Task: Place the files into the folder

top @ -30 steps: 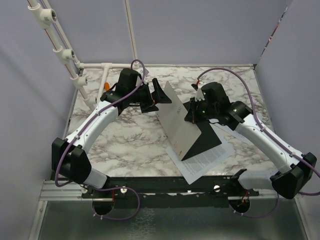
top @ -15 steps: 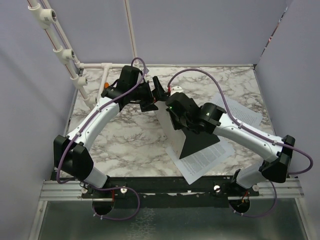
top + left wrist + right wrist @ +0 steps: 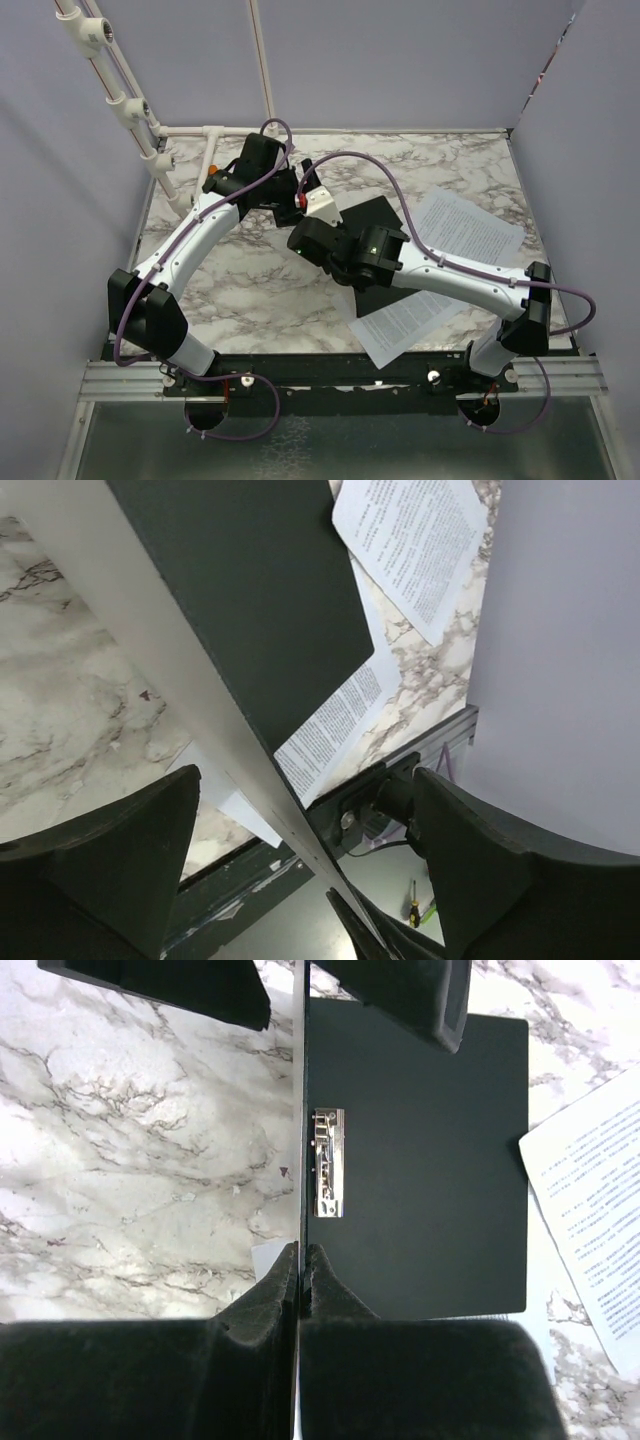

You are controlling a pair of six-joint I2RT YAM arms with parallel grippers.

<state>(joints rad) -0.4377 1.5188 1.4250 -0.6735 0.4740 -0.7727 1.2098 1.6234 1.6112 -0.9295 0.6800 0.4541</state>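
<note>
- Two loose sheets, the files (image 3: 468, 232), lie flat on the worktop (image 3: 240, 270): one just right of the folder (image 3: 372, 213), the other poking out from under its near edge
- The folder is open; its black inside lies flat, with the metal clip (image 3: 328, 1163) by the spine, and its cover stands up on edge
- The right gripper (image 3: 303, 1260) has its jaws pinched together on the cover's thin edge
- The left gripper (image 3: 305, 800) has its jaws wide apart, one on each side of the cover, not squeezing it
- The cover looks thin and bendy, so it may flop if let go
- Paper is light, floppy and slippery here; I think a free corner is the best place to grab
</note>
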